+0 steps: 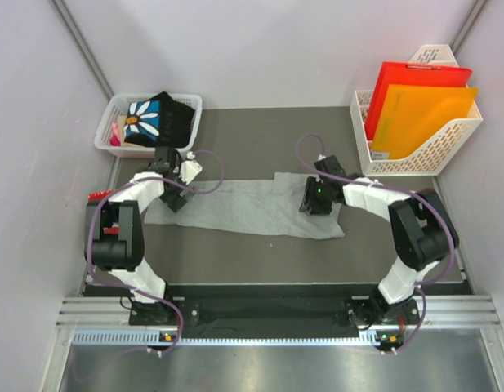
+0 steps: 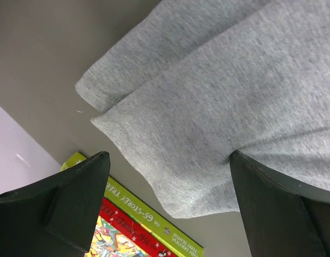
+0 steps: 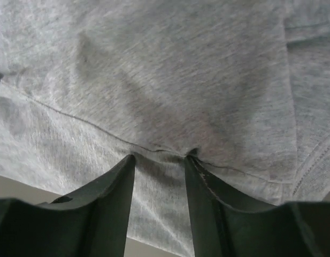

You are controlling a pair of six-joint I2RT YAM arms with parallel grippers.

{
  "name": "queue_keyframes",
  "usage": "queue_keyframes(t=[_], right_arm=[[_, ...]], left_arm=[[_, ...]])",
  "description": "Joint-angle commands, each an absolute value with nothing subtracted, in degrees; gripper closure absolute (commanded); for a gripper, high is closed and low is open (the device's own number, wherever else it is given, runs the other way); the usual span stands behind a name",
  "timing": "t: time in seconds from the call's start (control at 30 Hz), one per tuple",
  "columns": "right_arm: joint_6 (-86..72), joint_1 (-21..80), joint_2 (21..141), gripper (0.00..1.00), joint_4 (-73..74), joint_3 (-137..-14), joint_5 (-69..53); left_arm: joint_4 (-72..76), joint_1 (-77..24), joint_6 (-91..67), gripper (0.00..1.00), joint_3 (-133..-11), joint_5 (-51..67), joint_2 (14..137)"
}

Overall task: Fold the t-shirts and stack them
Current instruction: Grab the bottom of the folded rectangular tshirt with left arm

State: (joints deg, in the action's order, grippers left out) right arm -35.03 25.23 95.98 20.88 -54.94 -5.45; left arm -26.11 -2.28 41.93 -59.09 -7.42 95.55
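The light heather-grey t-shirt (image 1: 243, 208) lies flat as a long strip across the dark table. My left gripper (image 1: 176, 196) is at its left end, open wide. In the left wrist view (image 2: 170, 155) a shirt corner (image 2: 218, 107) lies between the fingers, and the right finger (image 2: 271, 209) touches the cloth. My right gripper (image 1: 314, 200) is over the shirt's right part. In the right wrist view (image 3: 161, 156) its jaws are half closed and the tips press into the cloth (image 3: 170, 80) at a seam. The black daisy t-shirt (image 1: 158, 118) lies bundled in a basket.
A white basket (image 1: 113, 106) stands at the back left. A white file rack (image 1: 448, 151) with red and orange folders stands at the back right. Books with green and red spines (image 2: 132, 225) lie by the shirt's left end, red at the table's left edge (image 1: 99, 196). Walls close both sides.
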Motion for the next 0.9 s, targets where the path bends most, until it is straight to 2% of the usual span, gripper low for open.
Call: queue_keyframes(t=[0.0,0.07,0.13,0.37,0.67,0.87], right_arm=[[-35.9,22.1,100.7,0.60,16.7,-56.2,-6.7],[-36.5,20.6,99.9,0.65,17.7,-55.4,-4.0],[-36.0,19.7,98.9,0.66,19.4,-54.8,-1.5],[-33.6,14.1,91.1,0.62,27.6,-53.7,9.4],[-31.6,9.4,89.8,0.62,29.1,-54.9,9.8],[-31.8,15.1,86.6,0.63,30.4,-59.7,8.2]], left_arm=[[-27.2,-1.9,43.0,0.02,-60.4,-8.6,93.3],[-27.2,-1.9,43.2,0.02,-59.6,-8.4,92.8],[-26.7,-1.9,43.3,0.02,-58.5,-8.2,92.3],[-29.0,-1.9,41.5,0.02,-58.4,-4.1,91.1],[-37.9,-1.9,38.1,0.01,-61.3,8.7,87.4],[-37.3,-1.8,37.7,0.01,-60.7,8.7,85.2]])
